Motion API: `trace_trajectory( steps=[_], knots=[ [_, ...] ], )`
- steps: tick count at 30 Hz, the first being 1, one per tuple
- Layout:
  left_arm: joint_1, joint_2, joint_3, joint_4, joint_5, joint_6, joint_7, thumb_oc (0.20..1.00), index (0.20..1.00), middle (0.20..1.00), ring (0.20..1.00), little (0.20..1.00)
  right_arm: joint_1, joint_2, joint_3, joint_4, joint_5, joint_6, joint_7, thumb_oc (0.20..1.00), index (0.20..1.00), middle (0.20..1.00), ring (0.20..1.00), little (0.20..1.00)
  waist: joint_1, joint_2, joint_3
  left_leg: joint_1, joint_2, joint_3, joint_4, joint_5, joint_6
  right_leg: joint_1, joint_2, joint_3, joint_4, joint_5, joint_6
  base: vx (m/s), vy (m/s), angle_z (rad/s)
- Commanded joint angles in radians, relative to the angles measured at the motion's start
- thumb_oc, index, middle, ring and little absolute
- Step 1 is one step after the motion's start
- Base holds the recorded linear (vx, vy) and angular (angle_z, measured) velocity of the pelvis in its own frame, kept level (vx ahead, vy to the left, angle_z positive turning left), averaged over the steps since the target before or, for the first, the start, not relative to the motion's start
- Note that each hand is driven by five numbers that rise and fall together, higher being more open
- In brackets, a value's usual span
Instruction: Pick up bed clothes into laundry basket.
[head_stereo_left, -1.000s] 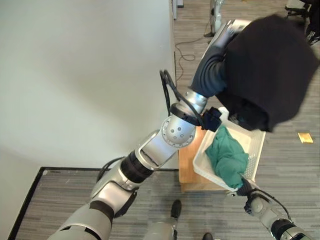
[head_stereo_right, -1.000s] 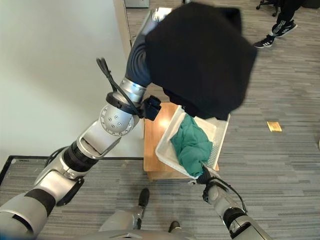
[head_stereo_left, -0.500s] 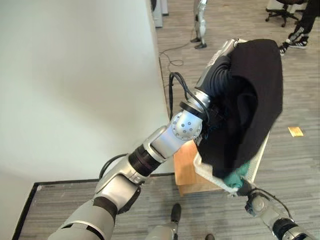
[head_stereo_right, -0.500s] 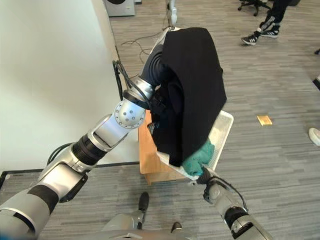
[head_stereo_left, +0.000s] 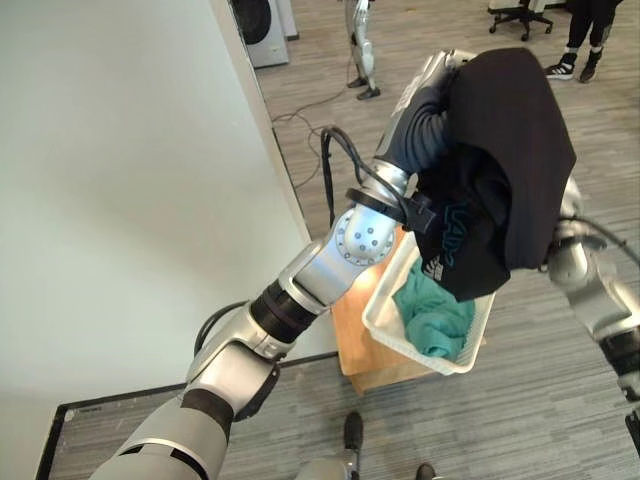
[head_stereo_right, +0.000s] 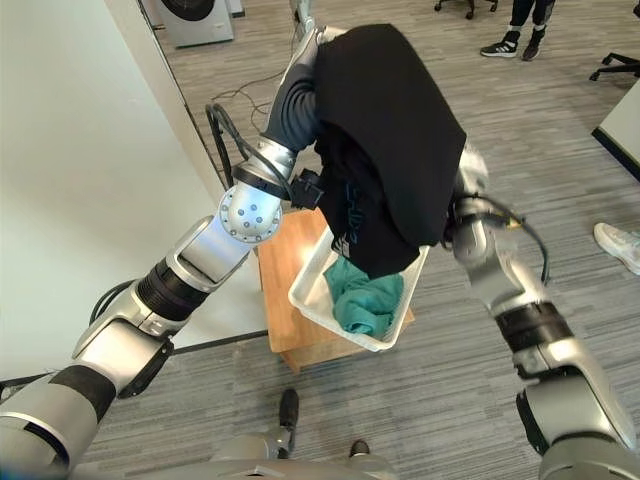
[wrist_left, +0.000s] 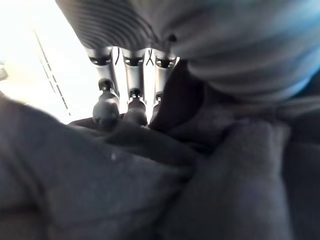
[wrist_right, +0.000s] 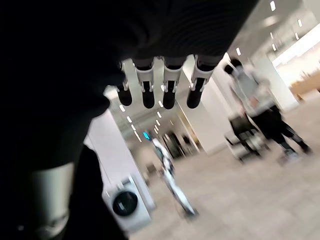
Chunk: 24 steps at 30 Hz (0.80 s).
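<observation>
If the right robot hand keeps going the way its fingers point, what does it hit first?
Probably nothing close: the right robot hand has straight fingers aimed into open room, with the black garment beside it. Depth is unclear.

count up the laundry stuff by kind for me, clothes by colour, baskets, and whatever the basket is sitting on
Black garment, draped over the left hand: 1
Green garment, in the basket: 1
White laundry basket: 1
Wooden stand under the basket: 1
Total: 4

Black garment (head_stereo_right: 395, 130) hangs above white basket (head_stereo_right: 310, 300).
</observation>
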Motion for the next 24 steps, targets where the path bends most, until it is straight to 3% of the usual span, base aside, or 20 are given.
trace_trajectory(
  steps=[1,9,17,24],
  knots=[
    [-0.166,-0.077,0.029,0.124,-0.006,-0.024,0.025,0.2,0.2,0.2,0.2,0.2,-0.038,-0.039,0.022,-0.027,0.01,-0.009,-0.035,1.0,1.0,1.0,1.0,1.0,0.052,0.005,-0.015,0.122,0.061,0.025,0.005,-0.197,-0.044,-0.084,-0.028,-0.04,0.013,0.026,0.036,0.0,0.0,0.0],
    [-0.199,-0.073,0.017,0.156,0.007,-0.012,0.044,0.2,0.2,0.2,0.2,0.2,-0.147,-0.034,-0.043,-0.139,0.035,-0.028,-0.126,1.0,1.0,1.0,1.0,1.0,0.052,0.007,-0.027,0.127,0.062,0.022,0.005,-0.203,-0.042,-0.081,-0.026,-0.036,0.013,0.026,0.034,0.0,0.001,0.0],
    [-0.177,-0.155,-0.057,0.329,-0.062,0.005,0.007,0.2,0.2,0.2,0.2,0.2,-0.267,0.134,-0.073,-0.312,0.083,-0.135,-0.249,1.0,1.0,1.0,1.0,1.0,0.064,0.011,-0.031,0.138,0.063,0.017,0.005,-0.206,-0.038,-0.075,-0.026,-0.031,0.013,0.024,0.031,0.0,0.0,0.0],
    [-0.091,-0.237,-0.152,0.524,0.027,0.04,0.014,0.2,0.2,0.2,0.2,0.2,-0.297,0.324,-0.01,-0.384,0.166,-0.198,-0.23,1.0,1.0,1.0,1.0,1.0,0.079,0.0,-0.023,0.145,0.061,0.006,0.005,-0.204,-0.037,-0.064,-0.027,-0.038,0.013,0.026,0.026,-0.01,0.009,0.01]
  ],
)
